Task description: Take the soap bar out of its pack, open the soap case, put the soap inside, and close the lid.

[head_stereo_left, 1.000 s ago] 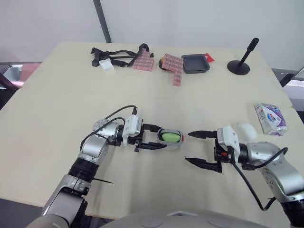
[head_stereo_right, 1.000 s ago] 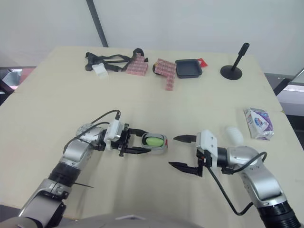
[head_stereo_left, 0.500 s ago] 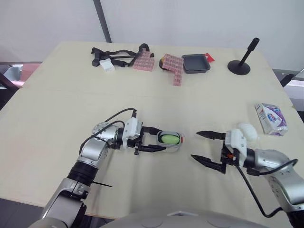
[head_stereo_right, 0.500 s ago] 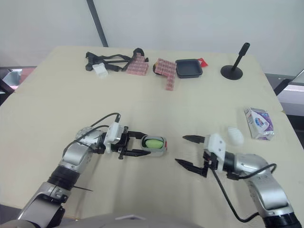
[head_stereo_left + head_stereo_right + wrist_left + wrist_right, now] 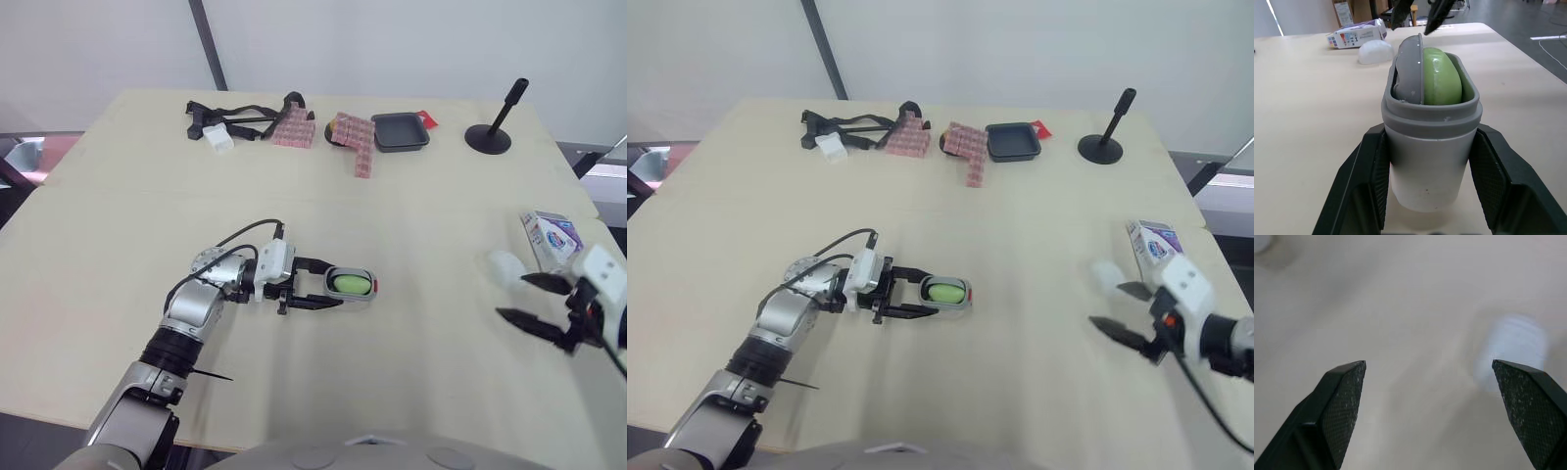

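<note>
A grey soap case [image 5: 351,284] stands upright mid-table with the green soap bar [image 5: 1442,81] inside it and a grey flap [image 5: 1409,68] standing beside the soap. My left gripper [image 5: 336,284] is shut on the case, one finger [image 5: 1366,186] against each side. My right gripper [image 5: 1106,304] hovers open near the table's right edge, nothing between its fingers [image 5: 1342,396]. Close beside it are a white rounded piece [image 5: 502,266] and the purple-and-white soap pack [image 5: 552,238].
Along the table's far edge lie a black strap bundle with a white block [image 5: 220,127], pink patterned packets [image 5: 362,147], a black tray [image 5: 400,130] and a black stand [image 5: 495,127]. Bare tabletop separates the case from my right gripper.
My right gripper has drawn back to the right, away from the case, and now sits by the white piece and the pack, still open. The left gripper keeps its hold.
</note>
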Controlling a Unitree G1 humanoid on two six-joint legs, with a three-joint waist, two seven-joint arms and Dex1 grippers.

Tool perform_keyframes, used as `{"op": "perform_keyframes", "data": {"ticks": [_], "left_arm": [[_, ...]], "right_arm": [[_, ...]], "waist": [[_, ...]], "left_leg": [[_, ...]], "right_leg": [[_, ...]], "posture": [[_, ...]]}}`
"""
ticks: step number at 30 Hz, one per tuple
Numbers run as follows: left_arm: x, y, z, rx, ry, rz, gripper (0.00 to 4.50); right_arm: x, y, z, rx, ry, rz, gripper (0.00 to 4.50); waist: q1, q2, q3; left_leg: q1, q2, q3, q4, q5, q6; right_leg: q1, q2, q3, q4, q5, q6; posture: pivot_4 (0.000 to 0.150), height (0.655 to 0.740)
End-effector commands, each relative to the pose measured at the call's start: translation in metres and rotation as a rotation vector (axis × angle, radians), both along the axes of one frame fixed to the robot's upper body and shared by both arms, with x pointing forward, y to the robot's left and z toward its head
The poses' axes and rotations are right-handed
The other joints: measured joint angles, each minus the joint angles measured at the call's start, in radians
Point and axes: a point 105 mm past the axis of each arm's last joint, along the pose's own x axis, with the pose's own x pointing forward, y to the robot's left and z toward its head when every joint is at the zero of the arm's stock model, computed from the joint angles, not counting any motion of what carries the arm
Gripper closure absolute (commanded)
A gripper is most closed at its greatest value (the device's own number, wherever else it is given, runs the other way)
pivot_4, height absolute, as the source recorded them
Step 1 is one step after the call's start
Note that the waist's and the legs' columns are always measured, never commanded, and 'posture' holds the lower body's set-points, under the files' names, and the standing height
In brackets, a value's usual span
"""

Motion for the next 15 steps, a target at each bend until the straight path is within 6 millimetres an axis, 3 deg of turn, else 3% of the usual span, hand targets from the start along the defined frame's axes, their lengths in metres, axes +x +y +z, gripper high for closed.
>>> {"op": "perform_keyframes", "data": {"ticks": [1,7,11,15], "left_arm": [[0.002,-0.002,0.006,-0.013,-0.021,-0.008,2.67],[0.003,-0.004,0.007,-0.022,-0.021,0.000,2.67],[0.003,-0.005,0.008,-0.030,-0.019,0.003,2.67],[0.000,-0.007,0.009,-0.037,-0.016,-0.001,2.67]], "right_arm": [[0.006,0.007,0.026,0.056,0.012,-0.029,0.07],[0.024,0.015,0.037,0.037,0.084,-0.137,0.07],[0.032,0.015,0.028,0.036,0.243,-0.220,0.07],[0.038,-0.002,0.015,-0.119,0.374,-0.304,0.07]], "waist": [[0.003,0.000,0.000],[0.012,0.001,0.000],[0.019,0.002,0.000],[0.037,0.004,0.000]], "left_leg": [[0.000,0.000,0.000,0.000,0.000,0.000],[-0.001,0.000,-0.001,0.000,0.000,0.000],[-0.002,0.000,-0.001,0.000,0.000,0.000],[-0.002,0.000,-0.001,0.001,0.001,-0.001]], "right_leg": [[0.000,0.000,0.000,0.000,0.000,0.000],[-0.003,0.000,-0.001,-0.003,0.001,0.001],[-0.005,0.000,-0.001,-0.003,0.002,0.004],[-0.006,0.000,-0.001,-0.001,0.002,0.004]], "posture": [[0.150,0.7400],[0.150,0.7400],[0.150,0.7400],[0.150,0.7400]]}}
